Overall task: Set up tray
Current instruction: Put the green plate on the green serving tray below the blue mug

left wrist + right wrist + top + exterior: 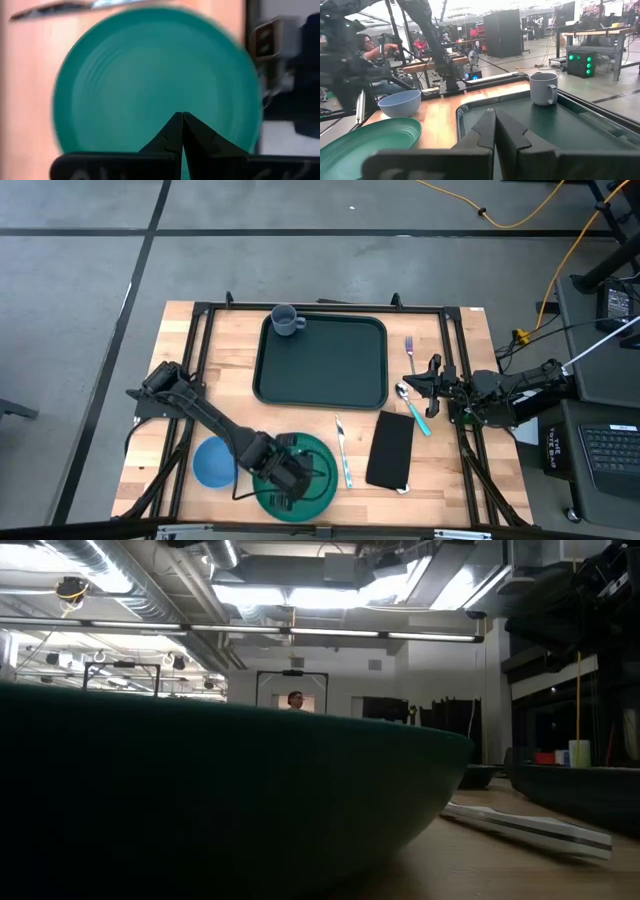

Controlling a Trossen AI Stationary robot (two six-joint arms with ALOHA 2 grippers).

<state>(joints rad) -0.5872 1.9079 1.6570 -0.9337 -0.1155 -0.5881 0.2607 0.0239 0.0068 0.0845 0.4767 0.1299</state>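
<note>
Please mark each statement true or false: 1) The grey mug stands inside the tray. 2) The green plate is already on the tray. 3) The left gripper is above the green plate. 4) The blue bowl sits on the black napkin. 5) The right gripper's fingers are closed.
1) True: the grey mug stands in a corner of the tray.
2) False: the green plate lies on the table, outside the tray.
3) True: the left gripper is over the plate.
4) False: the blue bowl sits on the table, far from the black napkin.
5) True: the right gripper has its fingers together.
</note>
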